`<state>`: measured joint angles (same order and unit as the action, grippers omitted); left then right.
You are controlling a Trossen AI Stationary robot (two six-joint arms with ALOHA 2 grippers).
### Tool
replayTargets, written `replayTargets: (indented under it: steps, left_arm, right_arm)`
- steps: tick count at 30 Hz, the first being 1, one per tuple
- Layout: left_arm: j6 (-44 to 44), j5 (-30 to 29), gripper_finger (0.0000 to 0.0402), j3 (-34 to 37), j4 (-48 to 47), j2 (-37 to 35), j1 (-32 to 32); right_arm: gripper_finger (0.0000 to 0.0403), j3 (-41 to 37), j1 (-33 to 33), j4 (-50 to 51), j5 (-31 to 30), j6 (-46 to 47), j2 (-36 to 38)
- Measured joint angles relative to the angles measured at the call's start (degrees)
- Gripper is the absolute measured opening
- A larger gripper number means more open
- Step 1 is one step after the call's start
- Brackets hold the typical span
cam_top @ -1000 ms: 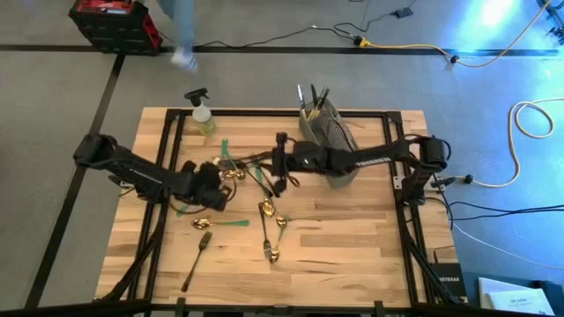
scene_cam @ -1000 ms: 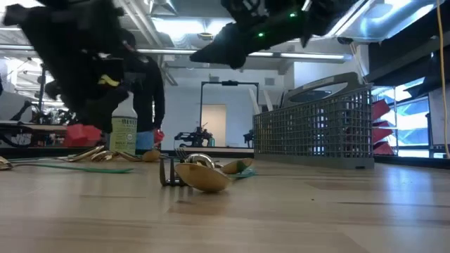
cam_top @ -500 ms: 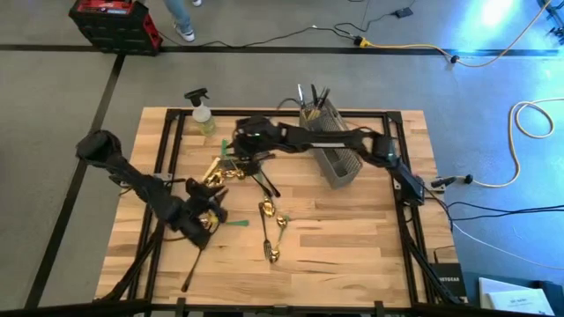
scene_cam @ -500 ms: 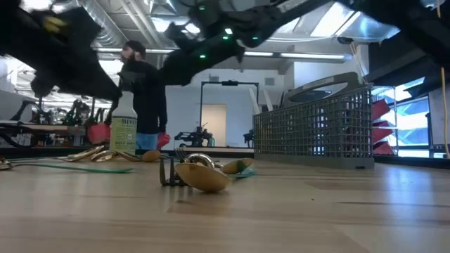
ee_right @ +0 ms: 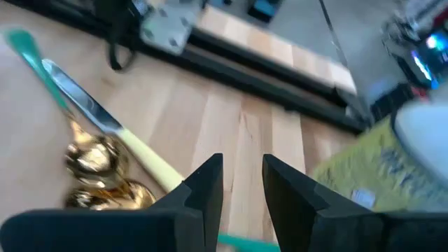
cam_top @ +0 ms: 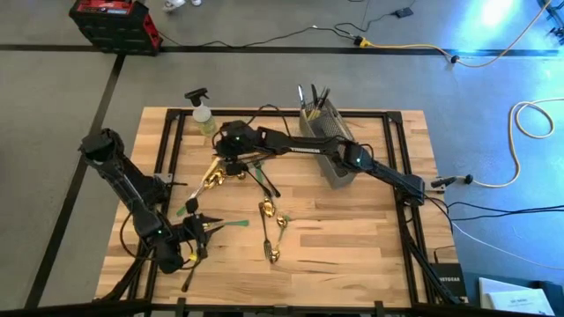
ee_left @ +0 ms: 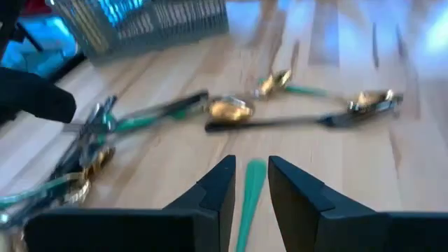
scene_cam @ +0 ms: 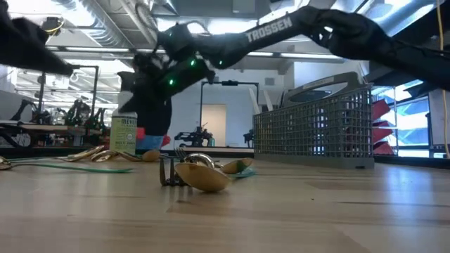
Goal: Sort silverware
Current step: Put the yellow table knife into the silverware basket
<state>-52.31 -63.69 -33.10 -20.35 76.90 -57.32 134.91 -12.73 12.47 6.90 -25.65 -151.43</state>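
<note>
In the high view we see the left gripper (cam_top: 196, 231) low in the left part of the frame, over the wooden counter (cam_top: 352, 238). In the left wrist view its fingers (ee_left: 217, 189) stand a little apart, with a green handle (ee_left: 246, 203) lying between them; we cannot tell if they touch it.

The right gripper (cam_top: 231, 151) is in the upper middle of the high view, above a heap of silverware (cam_top: 231, 169), just right of the spray bottle (cam_top: 203, 116). In the right wrist view its fingers (ee_right: 204, 183) stand slightly apart with bare wood and a bit of a green handle showing between them.

The silverware is spread on the counter: the heap at upper centre, 3 gold spoons (cam_top: 271, 231) at the centre, and a dark fork (cam_top: 196, 264) at lower left. The grey mesh caddy (cam_top: 333, 141) is at the upper right of the counter, with a few pieces standing in it.
</note>
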Motion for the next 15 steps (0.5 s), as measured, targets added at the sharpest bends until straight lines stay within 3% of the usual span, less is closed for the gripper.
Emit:
replayTargets:
  steps: [8,15]
  left_arm:
    - [0.8,10.9,0.0072,0.0,-0.3,3.9,-0.3]
    - [-6.9,6.0,0.0072,0.0,-3.0,4.1,4.1]
  right_arm:
    - [0.0085,0.0,1.1,-2.2,-2.3,1.5,-0.7]
    - [0.0083,0.0,1.3,-2.6,-5.5,5.3,-0.7]
